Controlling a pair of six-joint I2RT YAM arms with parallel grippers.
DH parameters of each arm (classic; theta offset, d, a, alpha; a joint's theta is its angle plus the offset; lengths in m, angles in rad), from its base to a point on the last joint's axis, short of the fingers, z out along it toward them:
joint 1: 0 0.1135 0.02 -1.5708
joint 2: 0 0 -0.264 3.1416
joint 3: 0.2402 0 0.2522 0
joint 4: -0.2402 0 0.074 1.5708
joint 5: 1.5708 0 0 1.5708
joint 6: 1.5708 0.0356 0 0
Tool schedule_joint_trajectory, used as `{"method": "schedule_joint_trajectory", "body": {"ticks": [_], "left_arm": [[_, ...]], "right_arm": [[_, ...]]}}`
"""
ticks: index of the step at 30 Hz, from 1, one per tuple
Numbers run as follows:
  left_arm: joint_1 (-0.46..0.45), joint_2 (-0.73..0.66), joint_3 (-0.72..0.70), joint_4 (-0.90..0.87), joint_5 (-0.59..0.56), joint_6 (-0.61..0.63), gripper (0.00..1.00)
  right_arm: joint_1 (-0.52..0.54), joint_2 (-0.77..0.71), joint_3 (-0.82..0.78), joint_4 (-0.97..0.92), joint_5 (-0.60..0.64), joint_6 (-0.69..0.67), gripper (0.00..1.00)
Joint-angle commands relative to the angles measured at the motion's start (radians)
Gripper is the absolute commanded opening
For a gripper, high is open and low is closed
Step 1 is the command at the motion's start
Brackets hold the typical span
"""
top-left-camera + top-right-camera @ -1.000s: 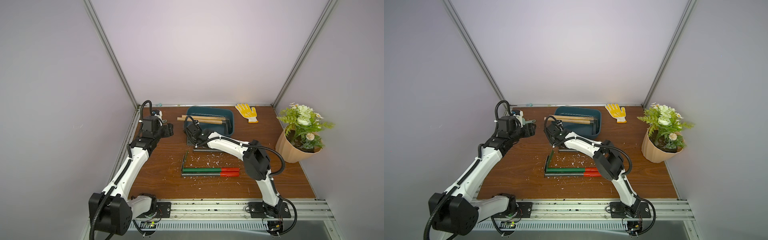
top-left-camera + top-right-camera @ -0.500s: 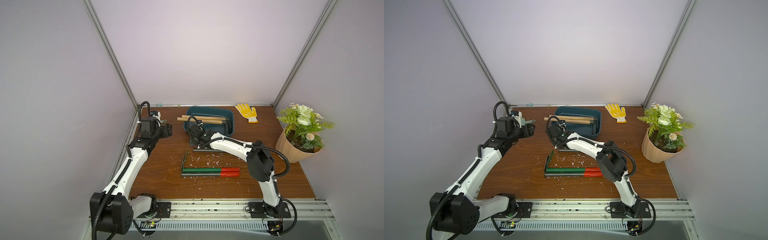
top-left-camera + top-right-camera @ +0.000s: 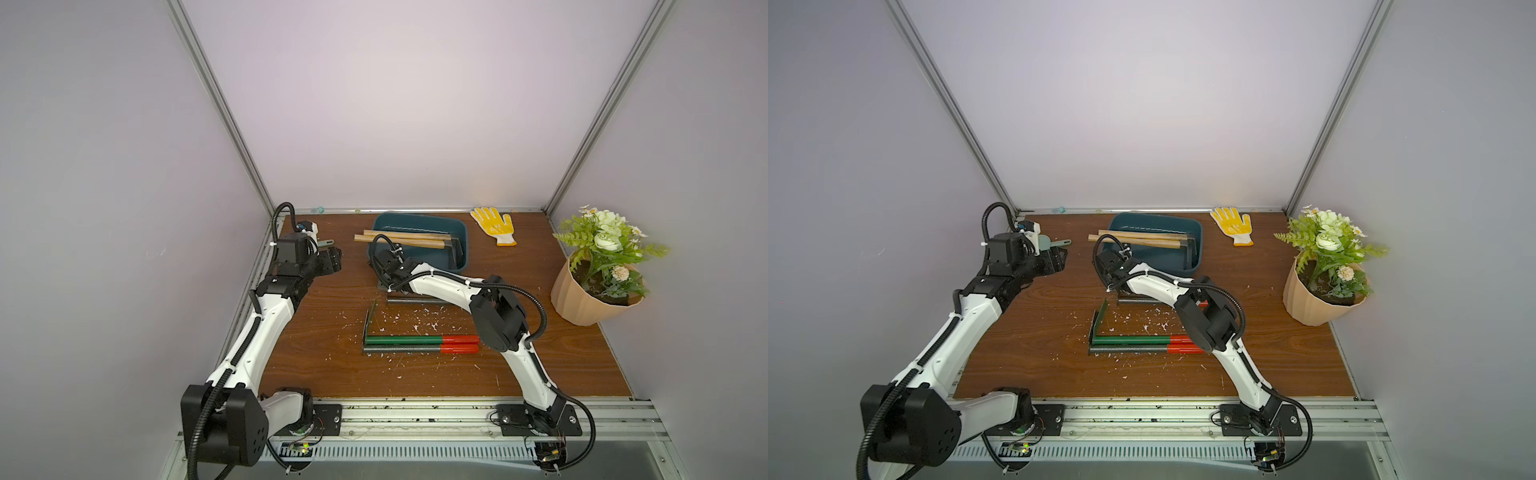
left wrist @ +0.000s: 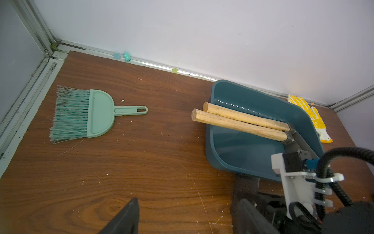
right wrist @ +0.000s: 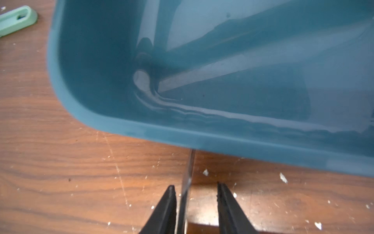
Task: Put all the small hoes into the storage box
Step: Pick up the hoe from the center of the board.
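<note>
The right gripper (image 5: 195,184) narrowly straddles the hoe (image 5: 187,172) blade, unclamped; the left gripper (image 4: 188,200) gapes empty. The blade may snag the box (image 5: 202,139) rim.

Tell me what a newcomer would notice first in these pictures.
A potted plant at the table's right edge and a yellow glove at the back right stand out first. At the back middle, the teal storage box holds two wooden-handled tools, handles poking past its end. The right gripper sits at the box's near rim, jaws apart around a thin metal blade.
</note>
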Motion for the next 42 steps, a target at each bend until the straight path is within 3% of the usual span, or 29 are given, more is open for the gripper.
{"method": "schedule_joint_trajectory", "body": {"ticks": [1,10,15,27,31,34,38,42], "left_arm": [[0.019,0.006,-0.006,0.021,0.025,0.002,0.77],[0.019,0.005,-0.009,0.017,0.030,0.009,0.77],[0.020,0.009,-0.009,0.017,0.034,0.009,0.76],[0.019,-0.048,-0.015,0.018,0.116,0.059,0.76],[0.018,-0.087,-0.043,0.052,0.166,0.075,0.76],[0.016,-0.116,-0.074,0.116,0.279,0.087,0.76],[-0.020,-0.140,-0.095,0.171,0.325,0.095,0.76],[-0.078,-0.156,-0.106,0.220,0.364,0.123,0.76]], "right_arm": [[-0.005,0.003,0.028,0.002,-0.006,0.036,0.34],[0.000,-0.056,-0.059,0.037,-0.046,0.058,0.18],[0.005,-0.126,-0.153,0.072,-0.041,0.079,0.00],[0.044,-0.348,-0.175,0.059,-0.048,0.104,0.00],[0.036,-0.409,-0.071,0.045,-0.018,0.076,0.00],[-0.004,-0.389,0.053,0.030,0.010,0.017,0.00],[-0.122,-0.282,0.312,-0.029,-0.124,-0.004,0.00],[-0.178,-0.163,0.578,-0.051,-0.173,0.000,0.00]]}}
